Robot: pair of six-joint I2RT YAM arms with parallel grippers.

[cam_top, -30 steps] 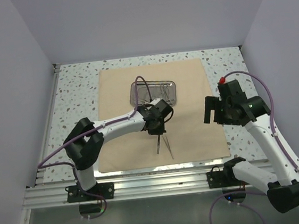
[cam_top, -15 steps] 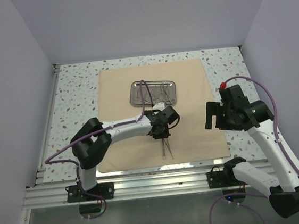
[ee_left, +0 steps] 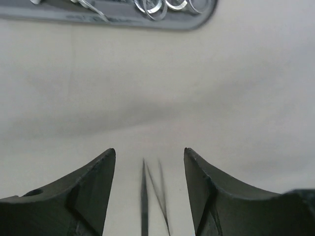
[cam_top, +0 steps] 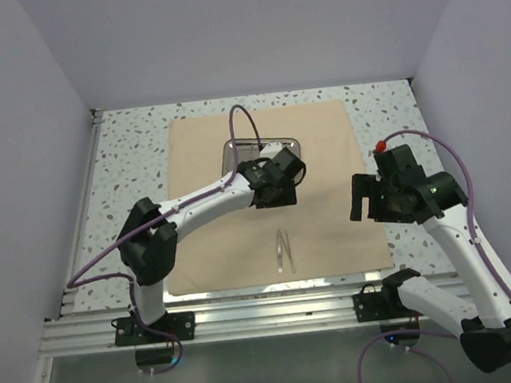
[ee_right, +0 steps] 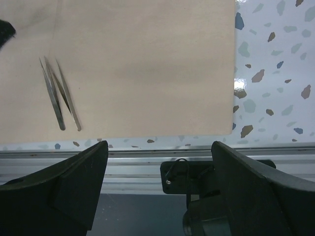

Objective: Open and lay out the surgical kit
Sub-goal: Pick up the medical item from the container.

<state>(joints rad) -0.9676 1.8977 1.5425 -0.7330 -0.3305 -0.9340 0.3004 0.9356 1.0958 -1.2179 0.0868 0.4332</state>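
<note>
My left gripper [ee_left: 149, 150] hangs spread and empty just near of the steel tray [ee_left: 59, 14], tweezers [cam_top: 283, 249] lie on the tan cloth [cam_top: 315, 149] nearer me, right gripper [ee_right: 158, 143] gapes empty too

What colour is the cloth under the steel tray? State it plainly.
Plain beige cloth, no pattern; the top external view shows it best.
</note>
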